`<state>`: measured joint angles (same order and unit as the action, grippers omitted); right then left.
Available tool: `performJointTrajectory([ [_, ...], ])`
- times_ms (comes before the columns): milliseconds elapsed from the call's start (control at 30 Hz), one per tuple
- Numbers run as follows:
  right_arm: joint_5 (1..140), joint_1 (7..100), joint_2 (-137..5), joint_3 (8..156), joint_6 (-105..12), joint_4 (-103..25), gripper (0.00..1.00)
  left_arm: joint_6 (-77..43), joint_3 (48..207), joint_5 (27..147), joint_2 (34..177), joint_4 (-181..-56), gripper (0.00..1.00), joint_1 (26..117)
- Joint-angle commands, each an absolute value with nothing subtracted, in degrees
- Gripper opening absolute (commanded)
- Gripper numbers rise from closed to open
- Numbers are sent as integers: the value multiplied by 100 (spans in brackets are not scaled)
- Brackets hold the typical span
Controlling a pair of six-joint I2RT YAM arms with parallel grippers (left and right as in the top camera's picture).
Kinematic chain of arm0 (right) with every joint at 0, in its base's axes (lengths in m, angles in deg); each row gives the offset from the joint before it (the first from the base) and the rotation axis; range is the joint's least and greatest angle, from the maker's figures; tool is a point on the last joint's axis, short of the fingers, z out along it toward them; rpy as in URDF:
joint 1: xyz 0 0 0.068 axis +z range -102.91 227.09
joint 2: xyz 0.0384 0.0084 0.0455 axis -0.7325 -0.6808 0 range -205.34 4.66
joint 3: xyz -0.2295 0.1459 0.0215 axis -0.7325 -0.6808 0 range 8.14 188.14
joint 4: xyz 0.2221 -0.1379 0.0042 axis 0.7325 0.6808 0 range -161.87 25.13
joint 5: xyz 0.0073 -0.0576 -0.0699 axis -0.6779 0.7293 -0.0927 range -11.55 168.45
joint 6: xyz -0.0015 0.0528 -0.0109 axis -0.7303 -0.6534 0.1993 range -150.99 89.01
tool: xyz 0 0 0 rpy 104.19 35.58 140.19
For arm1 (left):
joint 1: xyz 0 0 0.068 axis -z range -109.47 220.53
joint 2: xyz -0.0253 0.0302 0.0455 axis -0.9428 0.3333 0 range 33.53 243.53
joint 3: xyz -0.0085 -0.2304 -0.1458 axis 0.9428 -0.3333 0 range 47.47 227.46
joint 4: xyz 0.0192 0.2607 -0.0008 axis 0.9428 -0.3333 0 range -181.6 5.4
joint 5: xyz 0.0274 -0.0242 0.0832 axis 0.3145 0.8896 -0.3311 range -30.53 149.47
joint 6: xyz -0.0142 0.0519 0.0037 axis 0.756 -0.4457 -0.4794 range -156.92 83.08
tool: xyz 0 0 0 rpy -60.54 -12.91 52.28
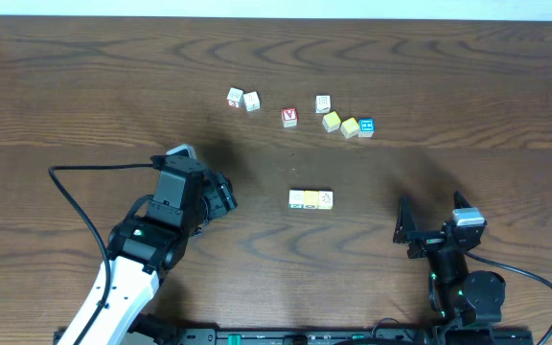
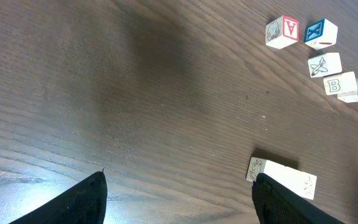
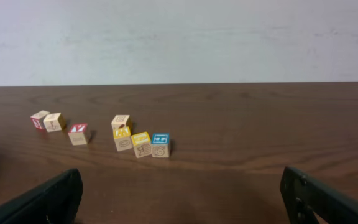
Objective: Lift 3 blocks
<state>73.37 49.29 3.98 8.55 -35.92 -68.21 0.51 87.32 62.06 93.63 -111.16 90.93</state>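
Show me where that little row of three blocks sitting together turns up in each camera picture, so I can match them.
Overhead: the row of three blocks lies mid-table, just right of centre, below the scattered blocks.
Left wrist: lower right, near the bottom edge.
Right wrist: not in it.
Shared landmark: the red V cube, which is upper right in the left wrist view and left of centre in the right wrist view.

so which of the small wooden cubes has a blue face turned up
The small wooden cube with the blue top, at the right end of the back group, right beside a yellow-topped wooden cube. No other cube shows blue on its upper face.
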Motion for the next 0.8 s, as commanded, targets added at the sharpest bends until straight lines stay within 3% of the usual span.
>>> performJointTrajectory([
  [0, 7411, 4782, 435, 844, -3498, -6789, 99, -28, 8787, 6112, 9345, -11116, 75, 9069],
  [767, 7411, 4782, 435, 844, -3500, -6789, 99, -340, 8787, 5915, 9343, -11755, 75, 9069],
])
